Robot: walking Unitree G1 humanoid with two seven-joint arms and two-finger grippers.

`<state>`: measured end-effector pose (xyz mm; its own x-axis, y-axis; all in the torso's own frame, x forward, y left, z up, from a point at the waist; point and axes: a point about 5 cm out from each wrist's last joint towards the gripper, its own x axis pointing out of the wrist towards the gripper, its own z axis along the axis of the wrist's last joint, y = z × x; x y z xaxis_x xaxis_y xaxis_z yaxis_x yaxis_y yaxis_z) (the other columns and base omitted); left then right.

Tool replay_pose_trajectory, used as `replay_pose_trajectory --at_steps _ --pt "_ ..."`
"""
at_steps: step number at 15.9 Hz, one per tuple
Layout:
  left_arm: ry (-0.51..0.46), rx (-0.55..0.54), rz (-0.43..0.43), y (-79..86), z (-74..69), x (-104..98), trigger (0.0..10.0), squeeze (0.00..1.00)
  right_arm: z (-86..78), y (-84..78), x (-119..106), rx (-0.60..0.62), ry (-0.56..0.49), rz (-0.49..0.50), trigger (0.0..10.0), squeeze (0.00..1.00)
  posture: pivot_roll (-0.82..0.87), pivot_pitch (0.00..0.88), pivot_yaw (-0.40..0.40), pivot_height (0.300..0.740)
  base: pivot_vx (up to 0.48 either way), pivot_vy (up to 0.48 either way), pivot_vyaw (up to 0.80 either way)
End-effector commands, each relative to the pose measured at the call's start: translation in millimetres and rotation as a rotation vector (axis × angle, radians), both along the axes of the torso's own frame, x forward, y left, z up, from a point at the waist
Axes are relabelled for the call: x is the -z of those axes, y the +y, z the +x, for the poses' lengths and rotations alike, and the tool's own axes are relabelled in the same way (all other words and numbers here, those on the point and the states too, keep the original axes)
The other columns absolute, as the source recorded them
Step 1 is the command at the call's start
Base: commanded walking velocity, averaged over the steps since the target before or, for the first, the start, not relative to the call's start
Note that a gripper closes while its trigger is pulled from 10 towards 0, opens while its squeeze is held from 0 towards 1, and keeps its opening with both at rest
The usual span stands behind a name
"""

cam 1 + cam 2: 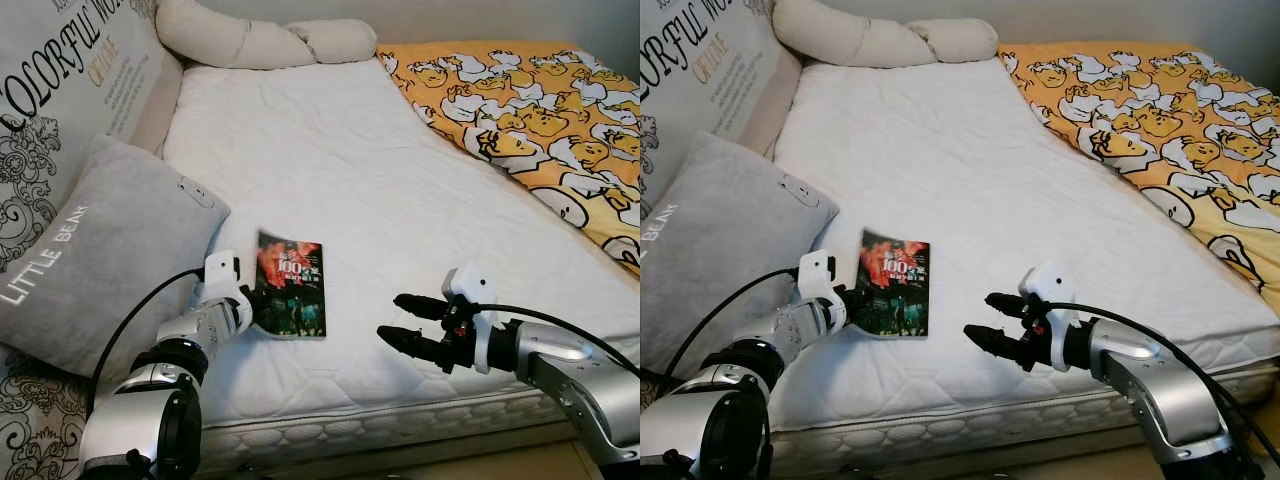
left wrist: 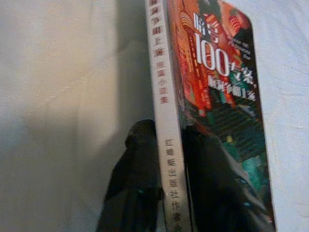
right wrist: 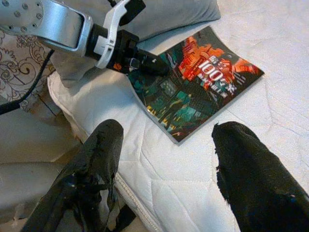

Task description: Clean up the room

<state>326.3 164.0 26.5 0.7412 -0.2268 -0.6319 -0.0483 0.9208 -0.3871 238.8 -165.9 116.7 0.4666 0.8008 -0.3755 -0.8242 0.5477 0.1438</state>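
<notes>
Pinching the book (image 1: 291,285) by its spine edge, the left gripper (image 1: 256,305) holds it on the mattress (image 1: 350,180); the right gripper (image 1: 402,320) hovers just beside, wide open and empty. Left wrist view: fingers (image 2: 135,183) straddle the spine, so this shallow edge grip may let the book pivot or slip when lifted.

Bed: a white quilted mattress (image 1: 330,180) runs from the near edge to the far wall.
Grey cushion: a grey cushion (image 1: 100,260) lettered "LITTLE BEAR" leans at the near left, partly on the mattress.
Printed cushion: a large white cushion (image 1: 70,80) with black lettering and scrollwork stands behind it, far left.
Bolster: a long cream bolster pillow (image 1: 260,40) lies across the far end.
Blanket: an orange blanket (image 1: 530,110) with cartoon figures covers the far right side.
</notes>
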Motion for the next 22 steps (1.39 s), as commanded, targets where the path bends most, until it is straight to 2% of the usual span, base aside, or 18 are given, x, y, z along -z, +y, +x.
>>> replay_pose_trajectory --at_steps 1,6,10,11,12,13,14,15,16,18,19,20,21,22 --pt "0.001 -0.027 0.008 4.2 2.8 -4 10.0 1.0 1.7 1.4 -3 -0.014 -0.009 -0.016 10.0 0.0 -0.16 0.001 0.011 0.74 0.0 0.0 0.0" --pt "0.006 -0.006 0.026 3.0 -3.7 4 10.0 1.0 5.3 2.5 -3 -0.024 -0.012 -0.022 10.0 0.0 -0.14 0.0 0.001 0.74 0.0 0.0 0.0" --pt "-0.106 0.049 0.154 17.0 6.7 -12 10.0 1.0 8.0 3.1 -4 -0.036 -0.019 -0.024 10.0 0.0 -0.13 0.0 -0.003 0.74 0.0 0.0 0.0" --pt "-0.188 0.096 0.271 25.5 12.0 -24 10.0 1.0 10.1 3.0 -6 -0.024 -0.028 -0.006 10.0 0.0 -0.13 0.0 -0.001 0.74 0.0 0.0 0.0" --pt "-0.261 0.127 0.328 27.7 14.3 -32 10.0 1.0 11.5 2.5 -9 -0.011 -0.027 0.012 10.0 0.0 -0.13 0.0 0.0 0.74 0.0 0.0 0.0" --pt "-0.348 0.137 0.352 28.4 16.4 -42 10.0 1.0 13.3 2.2 -12 0.004 -0.029 0.033 10.0 0.0 -0.13 0.0 0.002 0.74 0.0 0.0 0.0" --pt "-0.397 0.133 0.316 25.7 16.7 -51 10.0 1.0 14.8 1.8 -14 0.018 -0.035 0.045 10.0 0.0 -0.13 0.0 0.003 0.74 0.0 0.0 0.0" --pt "-0.523 0.139 0.28 18.7 14.2 -72 10.0 1.0 18.6 1.4 -16 0.058 -0.044 0.061 10.0 0.0 -0.13 0.0 0.004 0.74 0.0 0.0 0.0" --pt "-0.662 0.108 0.267 14.2 10.5 -89 10.0 1.0 25.8 0.6 -15 0.133 -0.064 0.066 10.0 1.0 -0.12 0.0 0.002 0.74 0.0 0.0 0.0" --pt "-0.753 0.116 0.26 8.8 -0.7 -110 10.0 1.0 42.9 -1.2 -15 0.354 -0.092 0.153 10.0 1.0 -0.13 0.0 -0.003 0.74 0.0 0.0 0.0" --pt "-0.734 0.096 0.391 15.3 -6.4 -114 10.0 1.0 46.4 -3.6 -12 0.465 -0.115 0.158 10.0 1.0 -0.13 0.0 -0.012 0.74 0.0 0.0 0.0" --pt "-0.729 0.065 0.381 17.9 -9.3 -117 10.0 1.0 47.0 -2.9 -12 0.501 -0.129 0.187 10.0 1.0 -0.13 0.0 -0.015 0.74 0.0 0.0 0.0" --pt "-0.715 0.028 0.321 18.5 -20.2 -120 10.0 1.0 46.8 -5.2 -5 0.635 -0.168 0.175 10.0 1.0 -0.12 0.0 -0.033 0.74 0.0 0.0 0.0" --pt "-0.711 0.033 0.324 18.0 -23.4 -119 10.0 1.0 46.1 -5.9 -4 0.667 -0.18 0.166 10.0 1.0 -0.12 0.0 -0.035 0.74 0.0 0.0 0.0"
